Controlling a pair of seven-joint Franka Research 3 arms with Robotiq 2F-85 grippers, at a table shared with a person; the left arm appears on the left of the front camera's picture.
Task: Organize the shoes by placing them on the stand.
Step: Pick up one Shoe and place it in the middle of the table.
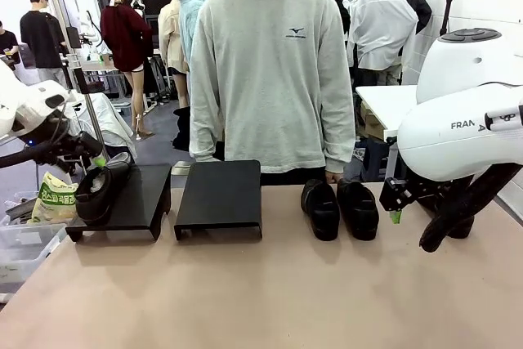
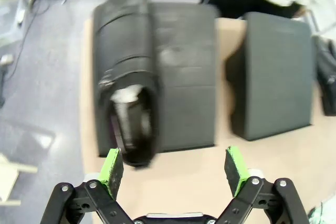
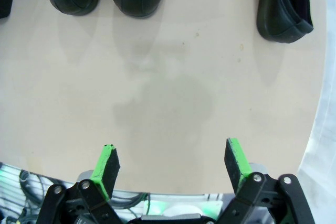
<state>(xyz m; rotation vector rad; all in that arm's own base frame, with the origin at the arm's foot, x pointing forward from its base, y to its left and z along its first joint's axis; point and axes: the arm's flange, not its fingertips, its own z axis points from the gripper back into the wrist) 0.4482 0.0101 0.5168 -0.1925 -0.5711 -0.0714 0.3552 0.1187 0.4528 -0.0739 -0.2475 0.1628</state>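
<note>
- The table (image 1: 261, 292) has a smooth, matt, pinkish-tan top. A person (image 1: 265, 71) in a pale grey sweatshirt stands at its far edge.
- Two flat, matt black stands with short legs sit side by side. The left stand (image 1: 147, 194) is at the table's left end and the second stand (image 1: 219, 195) is just beside it, bare.
- One black shoe (image 2: 126, 93) with a rounded toe lies along one side of the left stand, its dark opening facing the left gripper (image 2: 176, 163).
- A pair of shoes (image 1: 339, 208), black with a slight sheen, stands on the table in front of the person, ahead of the right gripper (image 3: 170, 163) and well apart from it.
- A fourth shoe (image 3: 283, 6) lies farther right on the table.
- The left gripper hangs spread wide at the shoe's heel end and grasps nothing.
- The right gripper is likewise spread over bare tabletop, with nothing between its green pads (image 3: 107, 163).
</note>
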